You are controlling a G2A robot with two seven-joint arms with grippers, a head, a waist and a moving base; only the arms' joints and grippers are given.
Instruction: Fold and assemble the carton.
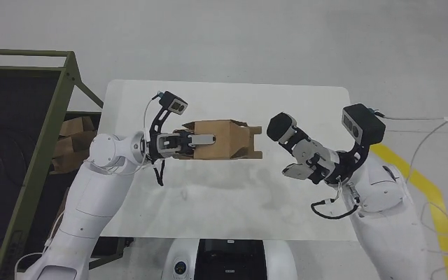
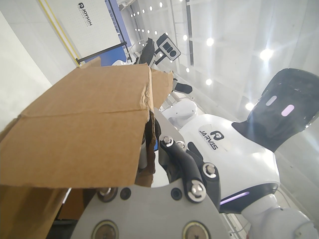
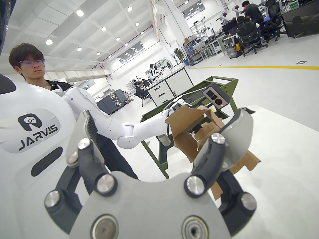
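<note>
Table (image 1: 231, 203): white work surface.
Carton (image 1: 225, 133): over mid-table, half-formed, end flaps loose. Judged light, easily creased corrugated board, best held by a wall edge.
Left gripper (image 1: 207, 139): clamped on the carton's wall.
Right gripper (image 1: 285, 150): fingers apart, near the flaps.

Carton (image 1: 220, 138): one, brown. Hands: two, left hand (image 1: 204, 139) and right hand (image 1: 284, 148). Surface (image 1: 231, 203): one, white. Rack (image 1: 70, 70): one, green-framed, beside surface. Cardboard pieces (image 1: 70, 143) in rack: at least two, stacked, exact count unclear. Total cartons on or over surface: one.
</note>
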